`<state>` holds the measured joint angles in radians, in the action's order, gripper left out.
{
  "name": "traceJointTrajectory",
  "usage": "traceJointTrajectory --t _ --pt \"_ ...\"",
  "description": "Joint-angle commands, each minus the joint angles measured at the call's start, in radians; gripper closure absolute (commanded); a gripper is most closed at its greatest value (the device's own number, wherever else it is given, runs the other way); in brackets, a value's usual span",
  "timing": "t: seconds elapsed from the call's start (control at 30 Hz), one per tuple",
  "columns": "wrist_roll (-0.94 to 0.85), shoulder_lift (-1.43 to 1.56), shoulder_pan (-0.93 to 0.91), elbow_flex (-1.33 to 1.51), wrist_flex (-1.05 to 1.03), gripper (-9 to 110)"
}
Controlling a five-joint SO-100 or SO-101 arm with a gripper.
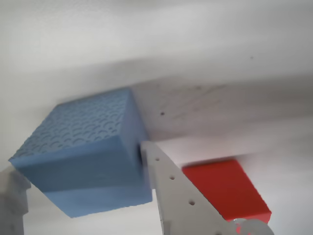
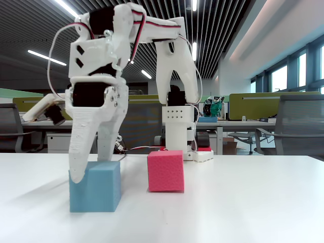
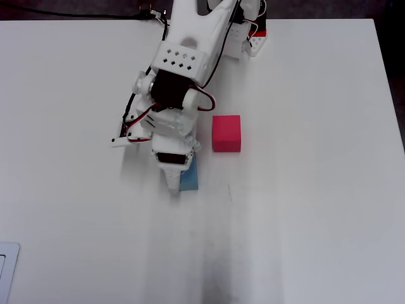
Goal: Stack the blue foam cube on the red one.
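Blue foam cube (image 2: 96, 186) sits clasped between the fingers (image 2: 78, 172) on the white table (image 2: 243, 202), red one (image 2: 165, 170) just beside.

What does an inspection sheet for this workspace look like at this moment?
Surface: white table, bare but for faint marks.
Job's things: blue foam cube on the table, not stacked; red one beside it, apart, nothing on top.
Clutter: a flat white object off to one side.
Claw: down at the blue cube, a finger on each side of it; firm grip cannot be confirmed.
Cables: red, black and white wires on the arm; black cable along the far table edge.
Surroundings: open office with desks, chairs, ceiling lights.
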<state>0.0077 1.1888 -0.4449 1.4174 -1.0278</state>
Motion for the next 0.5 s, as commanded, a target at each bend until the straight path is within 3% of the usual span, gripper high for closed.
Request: traceJointTrajectory --t 0.0,0.47 --pt "0.003 0.011 0.008 -0.061 0.008 73" --pt "0.015 0.123 0.015 -0.072 -0.046 79"
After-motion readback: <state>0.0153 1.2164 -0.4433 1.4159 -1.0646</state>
